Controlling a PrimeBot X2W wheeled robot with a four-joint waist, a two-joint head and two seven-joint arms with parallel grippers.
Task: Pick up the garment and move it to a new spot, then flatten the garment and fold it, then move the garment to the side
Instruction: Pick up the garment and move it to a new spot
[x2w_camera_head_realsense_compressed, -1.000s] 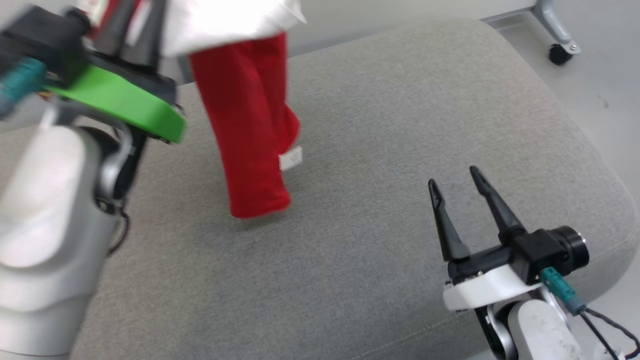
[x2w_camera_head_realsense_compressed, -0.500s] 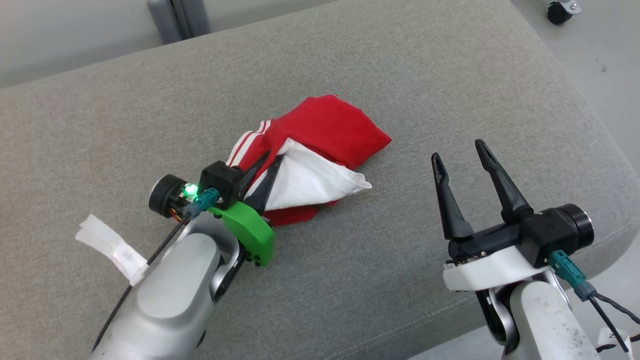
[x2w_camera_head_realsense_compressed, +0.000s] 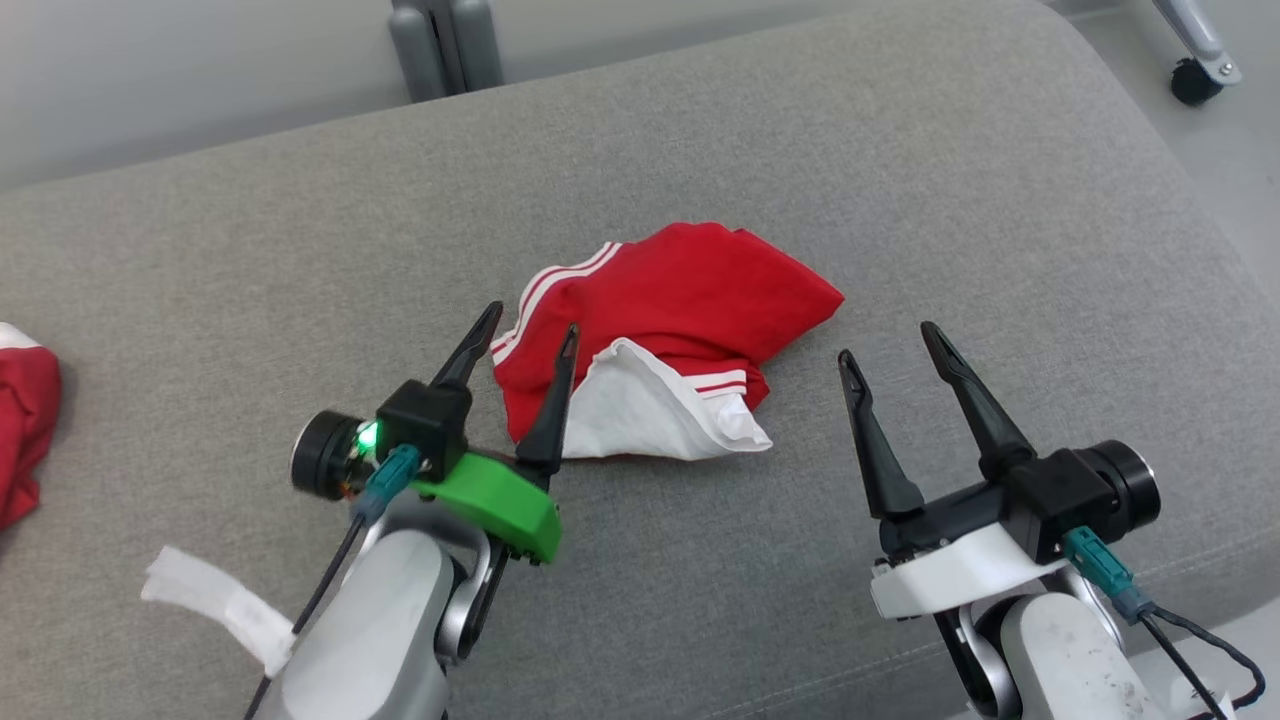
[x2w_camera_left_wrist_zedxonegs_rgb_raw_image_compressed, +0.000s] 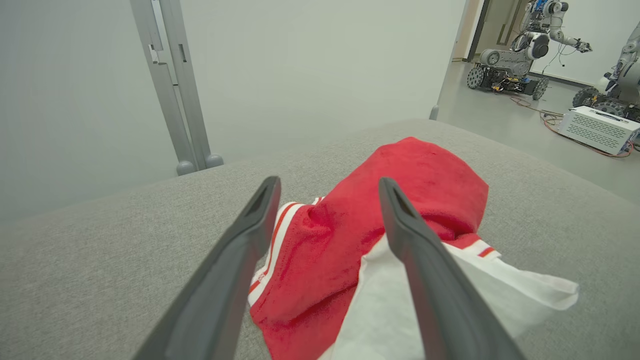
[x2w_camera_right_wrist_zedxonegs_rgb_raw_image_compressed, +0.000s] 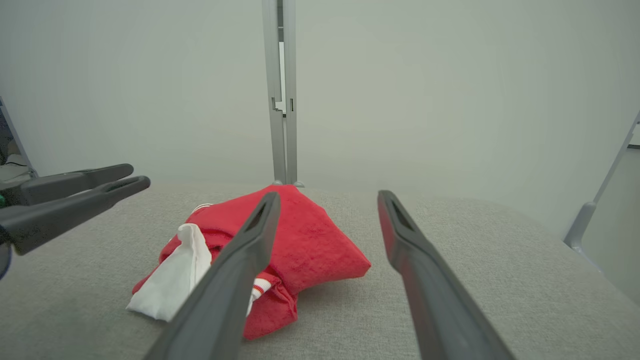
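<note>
Left gripper (x2w_camera_head_realsense_compressed: 531, 325), fingers now spread after releasing its pinch, hovers at the edge of the crumpled red-and-white garment (x2w_camera_head_realsense_compressed: 690, 300) lying mid grey cushion (x2w_camera_head_realsense_compressed: 900, 200), right gripper (x2w_camera_head_realsense_compressed: 889, 345) likewise spread nearby: relocation apparently complete, flattening next.

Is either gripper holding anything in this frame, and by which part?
Nothing is held. The left gripper and right gripper are both open, and the garment lies crumpled on the cushion.

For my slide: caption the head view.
Open left gripper at crumpled red-and-white garment on grey cushion; right gripper open alongside.
</note>
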